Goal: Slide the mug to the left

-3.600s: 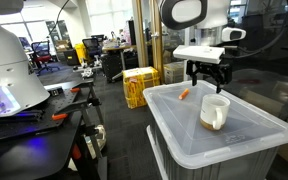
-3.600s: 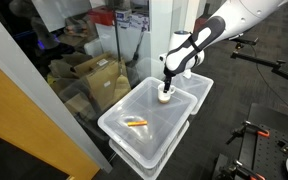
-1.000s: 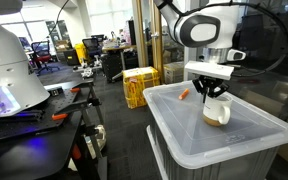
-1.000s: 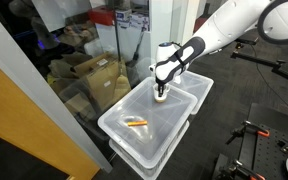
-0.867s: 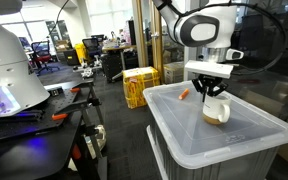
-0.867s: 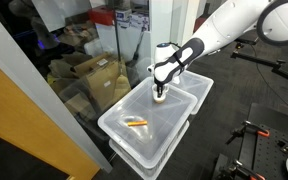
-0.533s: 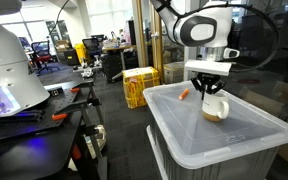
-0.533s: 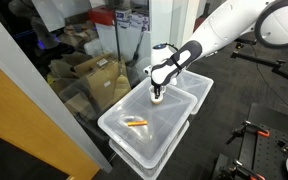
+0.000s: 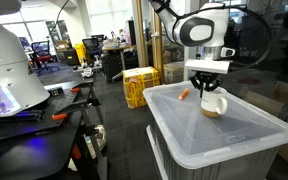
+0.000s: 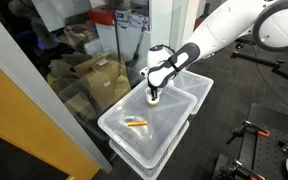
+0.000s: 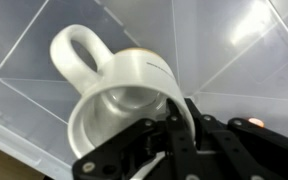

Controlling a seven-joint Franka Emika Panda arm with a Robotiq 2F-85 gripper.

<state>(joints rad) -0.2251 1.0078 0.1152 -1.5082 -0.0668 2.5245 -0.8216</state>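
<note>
Hanging straight under the gripper (image 9: 208, 94), the mug (image 9: 215, 106) sits on the clear plastic bin lid (image 9: 239, 138). Its mouth faces up toward the wrist, so its long axis is near upright. It seems to lean a little in an exterior view, but I cannot be sure.

In the wrist view the dark fingers (image 11: 187, 125) come together narrowly at the rim of the mug (image 11: 114, 100), and they look pinched on its wall. The loop handle (image 11: 79, 50) sticks out on the side of the mug away from the fingers.

A small orange piece (image 9: 185, 94) lies on the same lid, near the gripper but apart from the mug. In an exterior view the gripper (image 10: 154, 96) covers part of the mug (image 10: 155, 101), and the orange piece (image 10: 135, 122) lies farther along the lid (image 10: 124, 138).
</note>
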